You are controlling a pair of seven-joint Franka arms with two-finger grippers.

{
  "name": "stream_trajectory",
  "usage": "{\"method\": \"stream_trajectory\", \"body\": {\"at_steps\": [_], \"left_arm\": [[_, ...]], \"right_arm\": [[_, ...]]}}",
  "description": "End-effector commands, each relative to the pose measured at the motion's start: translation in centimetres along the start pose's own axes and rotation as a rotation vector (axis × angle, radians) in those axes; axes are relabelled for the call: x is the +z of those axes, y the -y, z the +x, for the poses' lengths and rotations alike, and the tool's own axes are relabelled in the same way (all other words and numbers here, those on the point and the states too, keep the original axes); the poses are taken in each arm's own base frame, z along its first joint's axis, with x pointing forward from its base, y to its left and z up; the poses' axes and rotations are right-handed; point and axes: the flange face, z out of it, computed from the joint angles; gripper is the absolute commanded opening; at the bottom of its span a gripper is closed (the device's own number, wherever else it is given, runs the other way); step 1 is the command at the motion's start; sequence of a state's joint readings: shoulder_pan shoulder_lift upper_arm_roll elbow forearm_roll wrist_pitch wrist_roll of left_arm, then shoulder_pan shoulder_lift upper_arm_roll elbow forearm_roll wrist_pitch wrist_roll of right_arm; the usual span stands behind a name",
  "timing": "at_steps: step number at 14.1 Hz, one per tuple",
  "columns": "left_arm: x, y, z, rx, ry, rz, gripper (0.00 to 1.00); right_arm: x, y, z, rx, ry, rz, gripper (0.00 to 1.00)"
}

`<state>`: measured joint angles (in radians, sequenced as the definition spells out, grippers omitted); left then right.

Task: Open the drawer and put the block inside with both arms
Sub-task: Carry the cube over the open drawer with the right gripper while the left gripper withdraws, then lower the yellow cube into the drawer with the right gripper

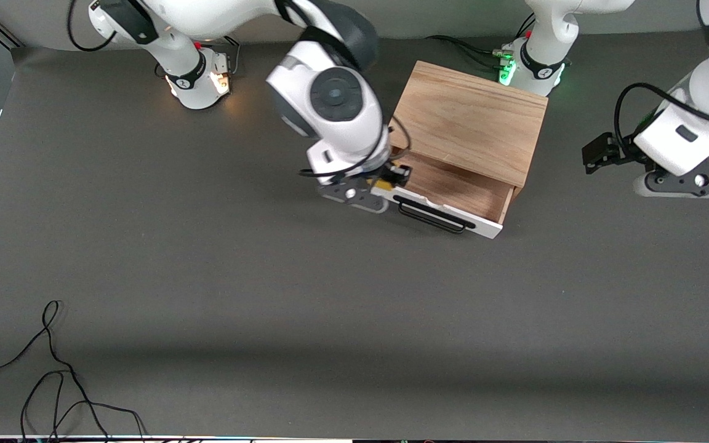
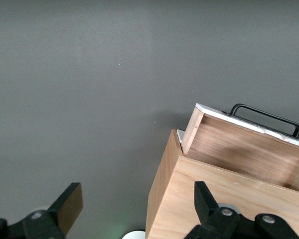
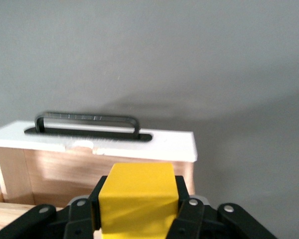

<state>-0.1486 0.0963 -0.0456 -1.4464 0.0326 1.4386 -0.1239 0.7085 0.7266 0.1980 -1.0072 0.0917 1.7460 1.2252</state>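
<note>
The drawer stands pulled out of the light-oak box, its white front and black wire handle facing the front camera. My right gripper is shut on the yellow block and holds it over the open drawer's corner at the right arm's end. In the right wrist view the drawer's front panel and wood inside lie just under the block. My left gripper is open and empty, up in the air off the left arm's end of the box; its view shows the box top and the open drawer.
Dark grey table mat all round the box. Loose black cables lie at the table's near edge toward the right arm's end. The arm bases stand along the table's farthest edge.
</note>
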Motion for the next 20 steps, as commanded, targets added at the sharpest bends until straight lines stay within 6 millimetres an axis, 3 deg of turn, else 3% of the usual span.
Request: {"method": "stream_trajectory", "body": {"at_steps": [1, 4, 8, 13, 20], "left_arm": [[0.0, 0.2, -0.1, 0.022, -0.004, 0.023, 1.0], [0.0, 1.7, 0.1, -0.003, -0.006, 0.021, 1.0], [0.0, 1.6, 0.0, -0.021, -0.003, 0.018, 1.0], [-2.0, 2.3, -1.0, -0.037, 0.004, 0.006, 1.0], [-2.6, 3.2, -1.5, -0.037, 0.021, -0.004, 1.0]], "right_arm": [[4.8, 1.5, -0.6, 0.017, -0.03, -0.021, 0.28], [7.9, 2.5, -2.0, 0.013, -0.029, -0.018, 0.28], [10.0, 2.7, -2.4, 0.033, -0.022, -0.028, 0.28], [11.4, 3.0, -3.0, 0.033, -0.028, -0.036, 0.28], [13.1, 3.3, -4.5, 0.017, -0.057, -0.043, 0.34]]}}
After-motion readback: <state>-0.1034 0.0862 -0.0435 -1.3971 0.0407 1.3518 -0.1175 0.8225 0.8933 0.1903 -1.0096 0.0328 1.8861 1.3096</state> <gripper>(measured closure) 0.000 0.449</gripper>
